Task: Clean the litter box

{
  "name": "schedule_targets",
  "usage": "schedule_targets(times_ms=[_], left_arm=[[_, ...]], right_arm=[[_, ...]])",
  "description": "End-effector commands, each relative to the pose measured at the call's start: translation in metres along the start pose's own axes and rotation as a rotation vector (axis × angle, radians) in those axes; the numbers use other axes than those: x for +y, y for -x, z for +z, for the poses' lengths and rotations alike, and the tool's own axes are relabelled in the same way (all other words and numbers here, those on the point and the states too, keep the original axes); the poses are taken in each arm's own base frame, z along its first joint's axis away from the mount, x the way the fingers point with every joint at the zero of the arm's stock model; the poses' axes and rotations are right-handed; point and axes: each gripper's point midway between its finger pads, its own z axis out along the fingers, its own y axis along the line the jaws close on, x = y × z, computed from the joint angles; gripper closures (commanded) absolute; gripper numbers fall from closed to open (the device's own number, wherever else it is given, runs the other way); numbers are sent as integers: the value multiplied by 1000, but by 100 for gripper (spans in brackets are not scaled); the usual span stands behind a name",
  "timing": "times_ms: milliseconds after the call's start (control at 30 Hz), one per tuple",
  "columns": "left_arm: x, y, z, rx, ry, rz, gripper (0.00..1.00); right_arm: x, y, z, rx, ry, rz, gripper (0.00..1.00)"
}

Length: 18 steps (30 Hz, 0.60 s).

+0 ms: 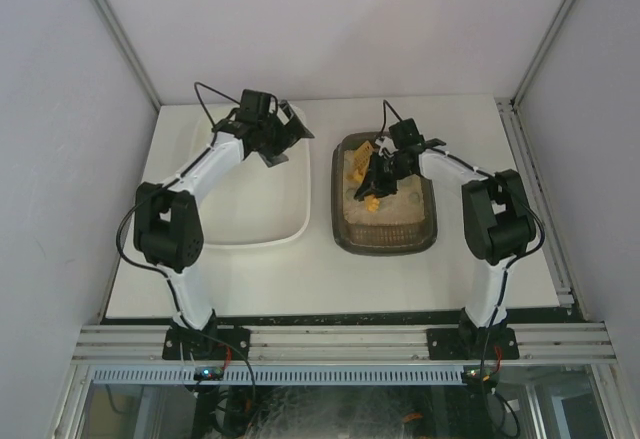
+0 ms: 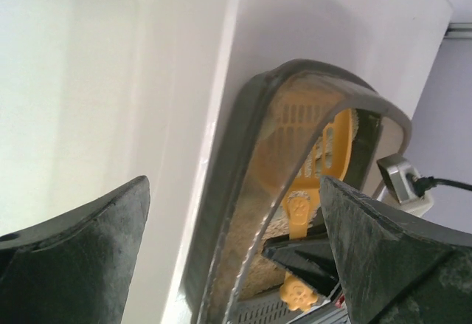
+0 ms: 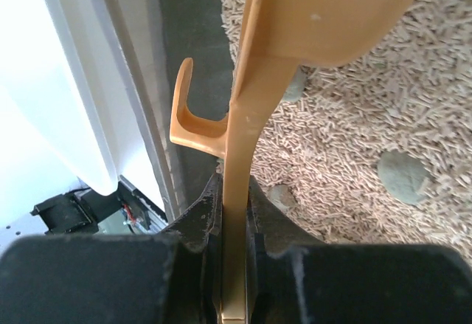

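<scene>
One white tub (image 1: 260,242) sat at the table's (image 1: 450,279) left edge, with the left gripper (image 1: 285,144) spread wide over its far right corner. One litter box (image 1: 385,247) lay right of centre. Inside it the right gripper (image 3: 234,213) clenched one yellow scoop (image 3: 243,117) near three grey lumps (image 3: 402,176).

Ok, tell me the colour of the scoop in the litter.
Yellow-orange; the scoop shows best in the right wrist view.

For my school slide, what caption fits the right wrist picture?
Right gripper shut on the handle of the yellow scoop, over beige litter with grey lumps.
</scene>
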Motion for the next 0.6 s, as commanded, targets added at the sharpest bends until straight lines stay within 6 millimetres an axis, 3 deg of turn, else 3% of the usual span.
schedule_targets(times_ms=[0,267,467,567], left_arm=[[6,13,-37,-62,-9,79,0],[37,12,-47,-75,44,141,0],[48,6,-52,-71,60,177,0],[50,5,-54,-74,61,189,0]], right_arm=[[37,-4,6,45,159,-64,100],[43,-3,16,55,300,-81,100],[35,1,-11,-7,490,20,100],[26,-3,-24,-52,425,15,100]])
